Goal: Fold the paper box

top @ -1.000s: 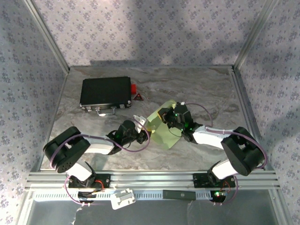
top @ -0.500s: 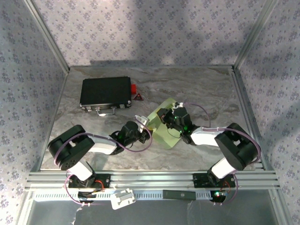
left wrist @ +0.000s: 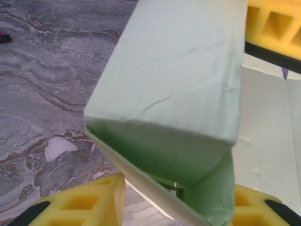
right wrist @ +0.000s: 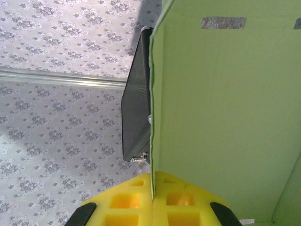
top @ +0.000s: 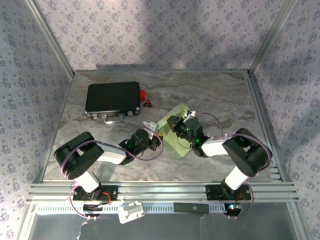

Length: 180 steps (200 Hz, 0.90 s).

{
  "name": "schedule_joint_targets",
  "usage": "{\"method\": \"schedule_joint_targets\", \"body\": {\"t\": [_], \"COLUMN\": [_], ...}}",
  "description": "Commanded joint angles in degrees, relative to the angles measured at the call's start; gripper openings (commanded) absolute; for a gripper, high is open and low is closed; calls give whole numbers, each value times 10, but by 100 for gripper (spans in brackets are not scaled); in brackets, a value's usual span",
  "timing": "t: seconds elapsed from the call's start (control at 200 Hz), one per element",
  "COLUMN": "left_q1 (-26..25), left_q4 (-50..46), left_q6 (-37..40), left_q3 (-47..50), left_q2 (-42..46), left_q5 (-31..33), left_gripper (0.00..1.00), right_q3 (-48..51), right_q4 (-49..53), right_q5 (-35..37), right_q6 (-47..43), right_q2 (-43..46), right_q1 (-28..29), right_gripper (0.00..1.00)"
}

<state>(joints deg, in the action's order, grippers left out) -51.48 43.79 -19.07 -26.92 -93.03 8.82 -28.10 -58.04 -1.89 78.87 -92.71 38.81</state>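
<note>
Marbled grey table with patterned walls around it. From above, we see the paper box lying mid-table between both arms. Since a second ago the left gripper has slid in against the box's left edge and the right arm's elbow has swung inward, so we judge that a side wall is being raised. Bare table lies open at the far right. A black case sits well apart at the far left.

From the left wrist, a folded corner of the box stands between yellow pads. The jaws are partly apart, and we cannot tell whether they pinch it.

From the right wrist, the right gripper is clamped on an upright panel's edge, with the case behind.
</note>
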Motion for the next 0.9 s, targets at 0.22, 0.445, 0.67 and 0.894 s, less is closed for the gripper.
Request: {"method": "schedule_joint_targets", "body": {"t": [0.22, 0.445, 0.67, 0.894], "left_q1": [-37, -50, -50, -50], "left_q4": [39, 41, 45, 25], "left_q6": [-35, -68, -92, -91], "left_q3": [-39, -50, -53, -65], "left_q2": [-14, -25, -20, -20], "left_q5": [112, 168, 166, 175], "left_gripper": [35, 35, 37, 35], "right_q3": [11, 18, 32, 40], "right_q4": [-6, -32, -67, -100], "right_q5": [20, 57, 69, 71], "right_q6": [15, 20, 13, 14], "right_q2": [-23, -30, -55, -78], "right_q1": [21, 43, 51, 55], "right_gripper": [0, 0, 0, 0]}}
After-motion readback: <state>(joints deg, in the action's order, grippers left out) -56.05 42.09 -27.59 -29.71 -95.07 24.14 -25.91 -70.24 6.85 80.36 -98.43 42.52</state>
